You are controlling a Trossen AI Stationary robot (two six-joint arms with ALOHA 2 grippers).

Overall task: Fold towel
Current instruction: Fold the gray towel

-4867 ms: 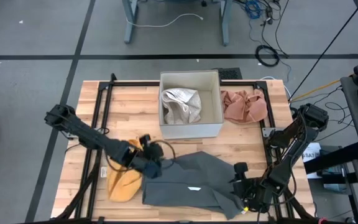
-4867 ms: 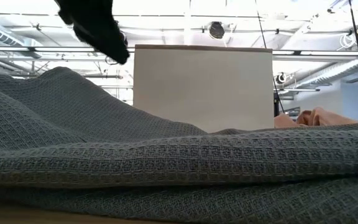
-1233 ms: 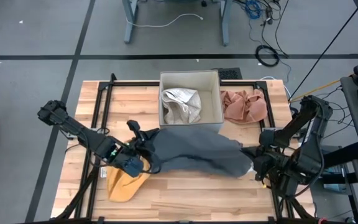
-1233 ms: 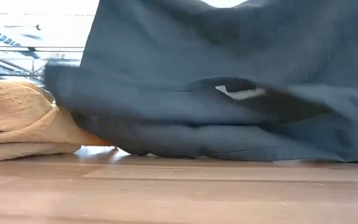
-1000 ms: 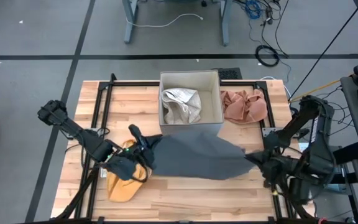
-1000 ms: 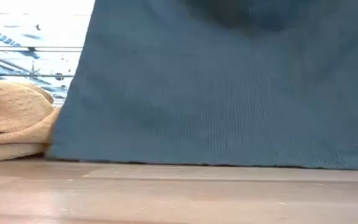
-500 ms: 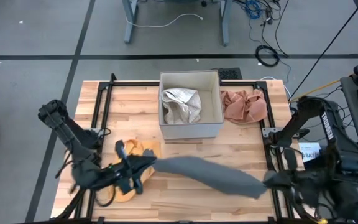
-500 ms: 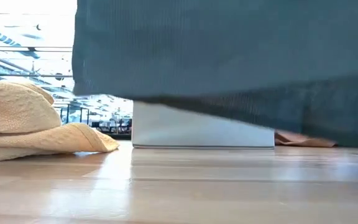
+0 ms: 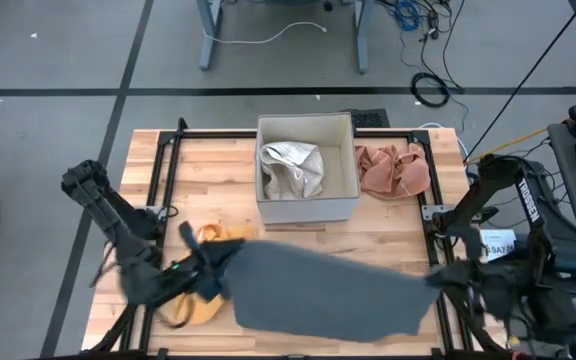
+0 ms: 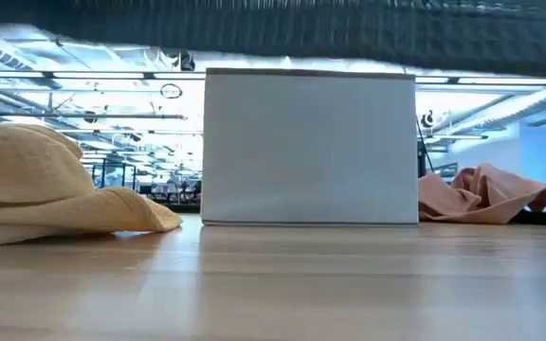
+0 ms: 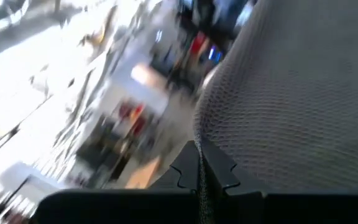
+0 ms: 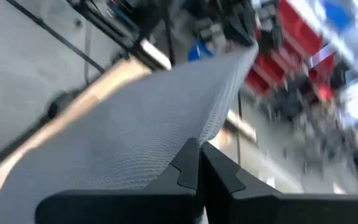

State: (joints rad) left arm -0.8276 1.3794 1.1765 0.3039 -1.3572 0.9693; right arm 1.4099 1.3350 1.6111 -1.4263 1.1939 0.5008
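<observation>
on the wooden worktop [image 9: 298, 335] a folded yellow towel [image 9: 200, 300] lies near the front left, partly under the left arm, and a crumpled pink cloth [image 9: 393, 170] sits at the back right, just beside a white open box [image 9: 306, 205]. the box stands at the back middle and holds a bunched pale cloth [image 9: 290, 168]. the grey towel [image 9: 318, 292] hangs stretched in the air over the front of the worktop, clear of the surface, a wide flat waffle-textured sheet between the two arms. the left gripper [image 11: 199, 180] is clenched on its left corner, the right gripper [image 12: 199, 163] clenched on its right corner near the worktop's right edge.
</observation>
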